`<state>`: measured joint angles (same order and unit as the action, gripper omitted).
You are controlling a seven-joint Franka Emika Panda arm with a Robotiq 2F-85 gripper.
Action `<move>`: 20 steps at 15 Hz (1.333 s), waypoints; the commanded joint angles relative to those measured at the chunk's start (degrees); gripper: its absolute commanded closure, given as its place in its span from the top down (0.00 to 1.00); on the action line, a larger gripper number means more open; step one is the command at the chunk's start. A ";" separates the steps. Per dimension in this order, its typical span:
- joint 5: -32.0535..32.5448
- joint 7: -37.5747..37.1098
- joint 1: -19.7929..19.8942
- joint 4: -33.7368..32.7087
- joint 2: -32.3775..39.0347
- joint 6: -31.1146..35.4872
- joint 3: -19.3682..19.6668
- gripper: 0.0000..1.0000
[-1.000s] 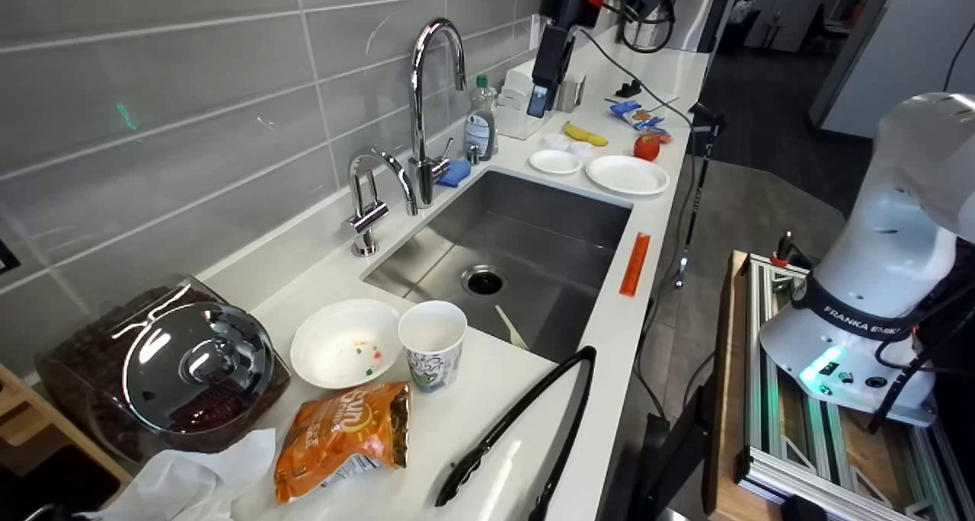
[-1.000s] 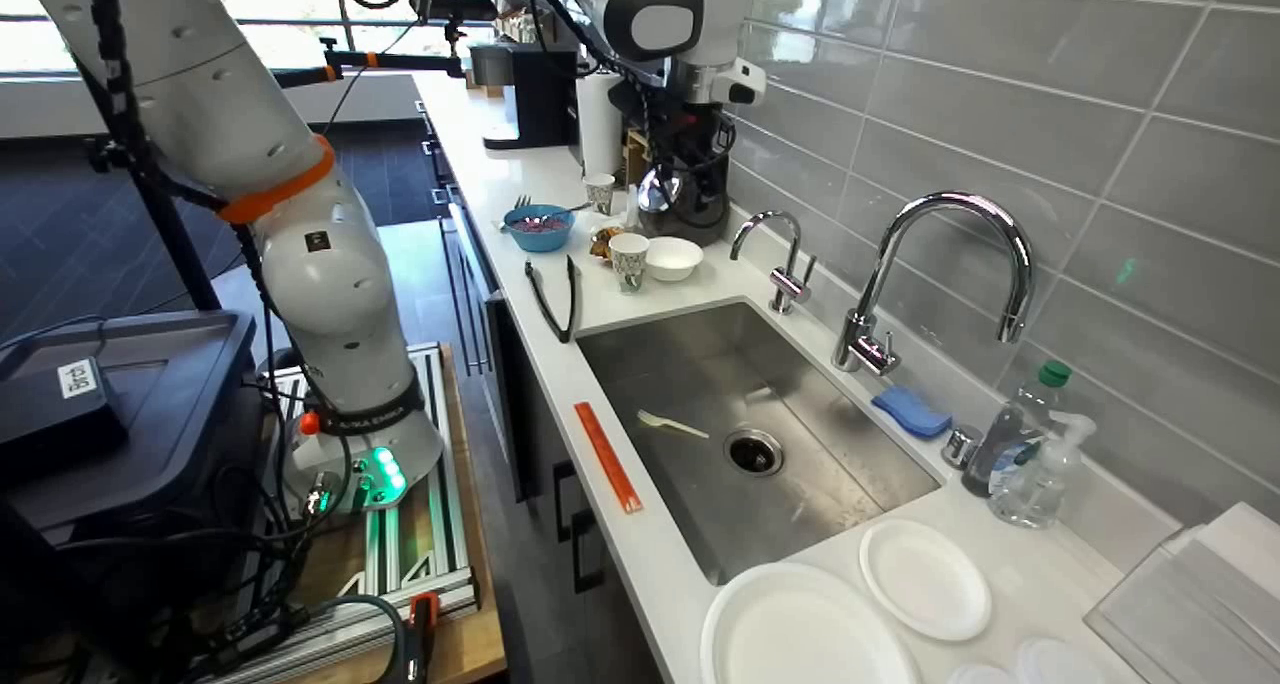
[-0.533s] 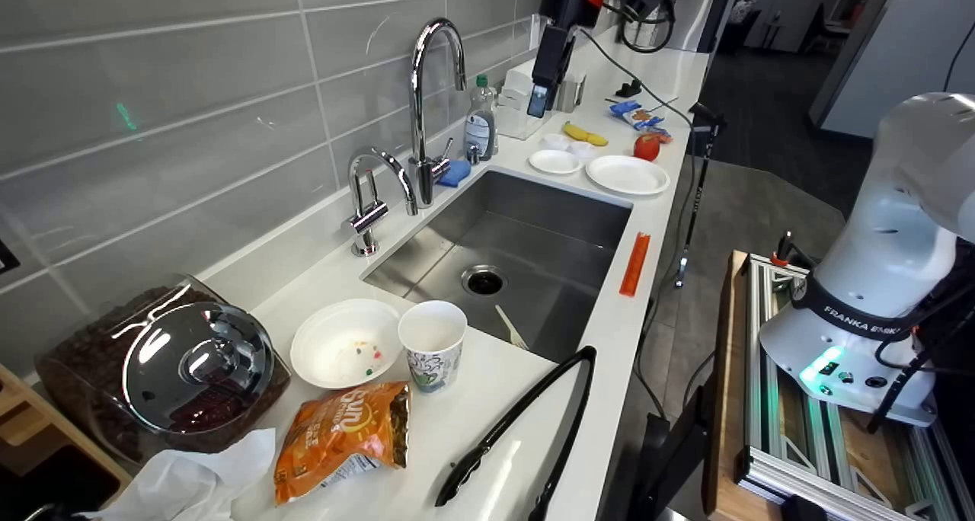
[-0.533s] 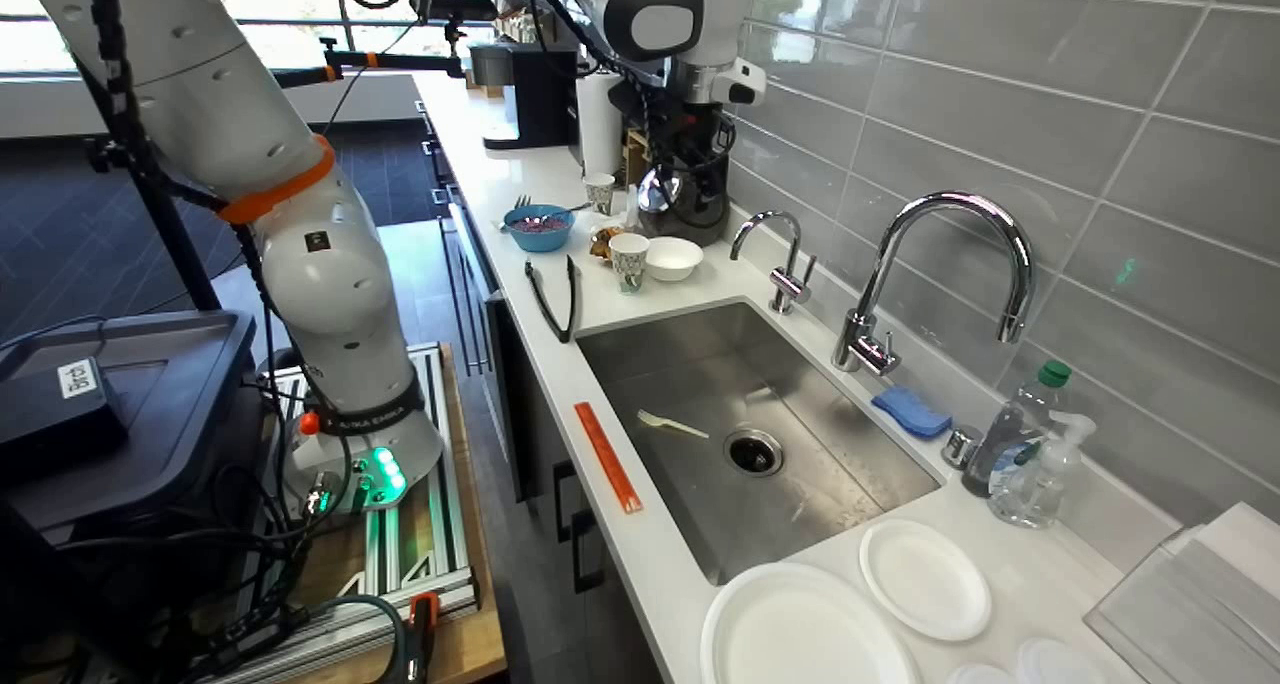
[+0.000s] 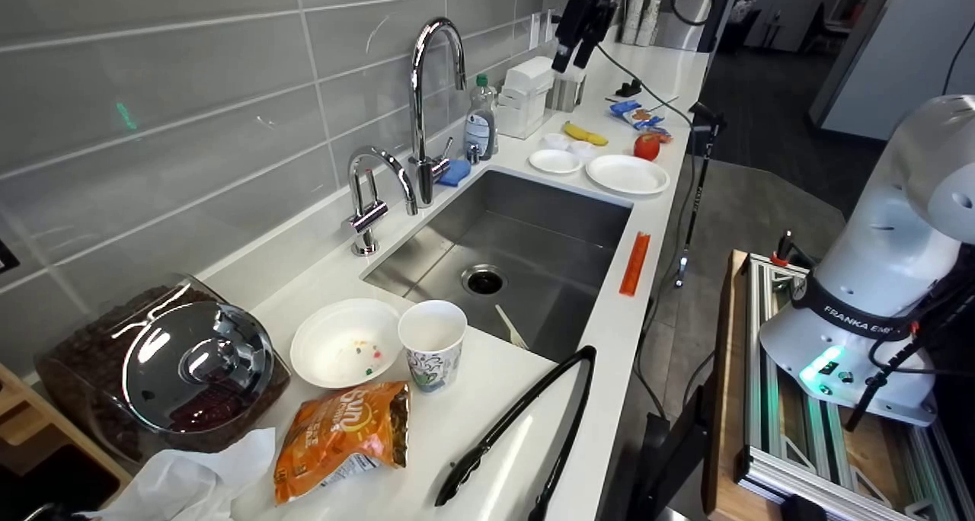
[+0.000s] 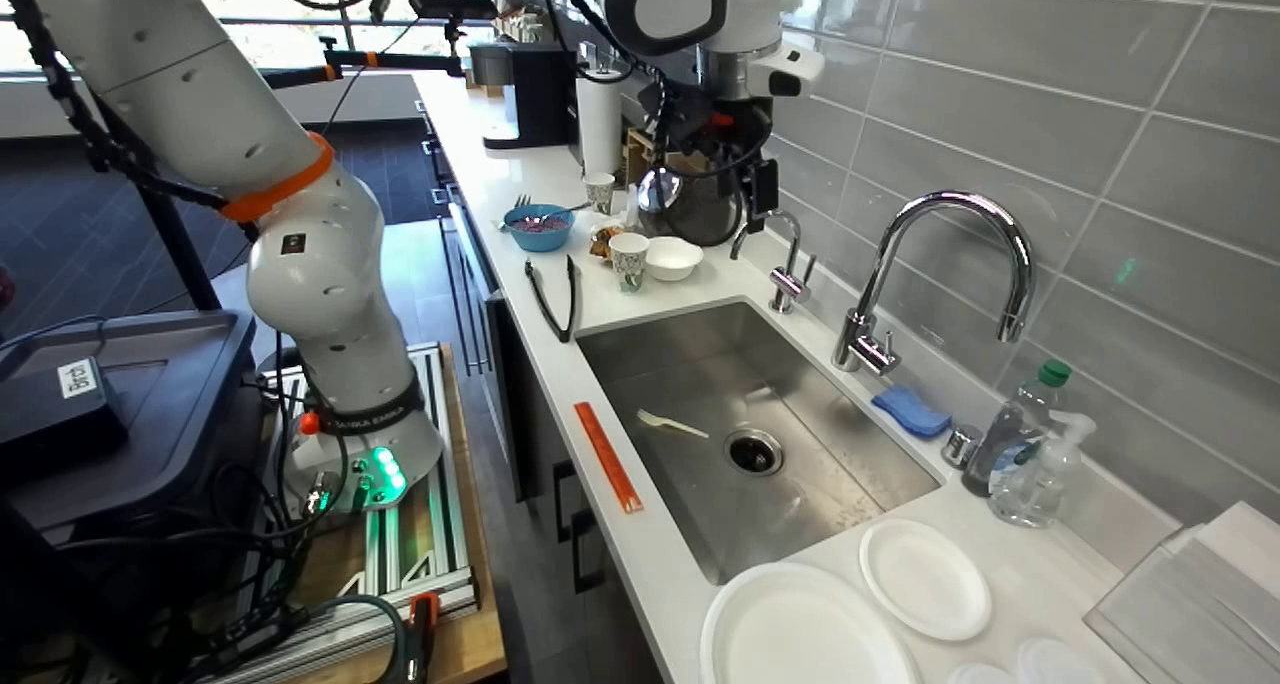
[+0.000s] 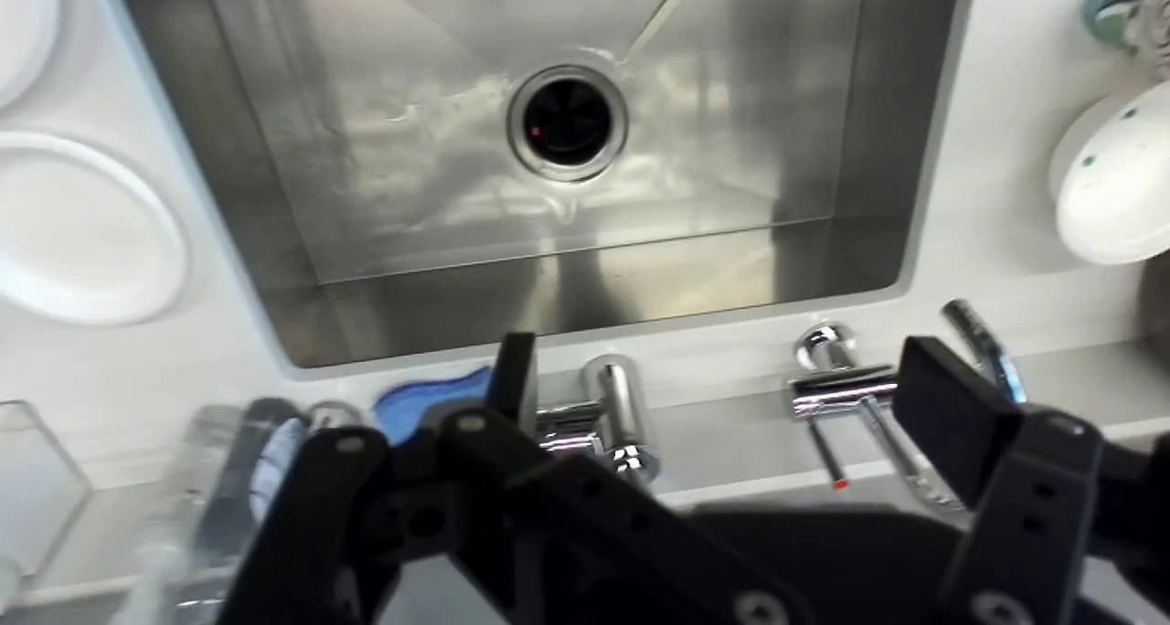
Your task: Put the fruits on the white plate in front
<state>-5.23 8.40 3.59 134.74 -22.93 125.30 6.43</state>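
The fruits (image 5: pixel 647 147), a round red one and a banana (image 5: pixel 585 134), are not yet picked up: nothing is pinched by the gripper (image 7: pixel 722 378), whose jaws are spread wide, raised above the sink (image 7: pixel 402 205). At the wrist view's edge only part of the white plate (image 7: pixel 18 31) is caught, and no fruit. In an exterior view the fruits are seen beyond sink and plate, so a reach along the counter (image 5: pixel 487 384) seems called for; the banana is laid slantwise across it.
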 commanded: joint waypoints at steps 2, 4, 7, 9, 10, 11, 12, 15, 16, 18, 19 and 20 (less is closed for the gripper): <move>5.97 -5.27 7.94 6.65 -7.09 4.48 3.11 1.00; 4.74 -3.54 6.81 3.18 -4.48 2.15 3.57 1.00; 5.54 -4.12 9.35 5.04 -6.43 2.46 4.84 1.00; 5.58 -4.86 9.34 5.18 -6.60 2.47 4.51 1.00; 6.41 -3.68 8.86 5.63 -7.38 1.38 3.97 1.00; 8.35 -4.92 9.96 5.55 -6.95 2.80 3.17 1.00; 9.26 -6.57 11.31 3.91 -4.73 3.82 3.69 1.00; 13.61 -9.74 15.29 0.94 -0.06 9.70 5.66 1.00; 14.25 -9.91 16.06 -0.58 1.89 10.92 6.51 1.00; 13.37 -8.18 16.38 -4.04 7.04 12.13 8.97 1.00; 12.28 -7.17 16.15 -5.77 9.38 11.69 10.18 1.00; 10.92 -5.53 15.52 -7.44 11.40 11.14 11.42 1.00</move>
<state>7.50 0.73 19.87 133.25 -19.50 136.51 15.32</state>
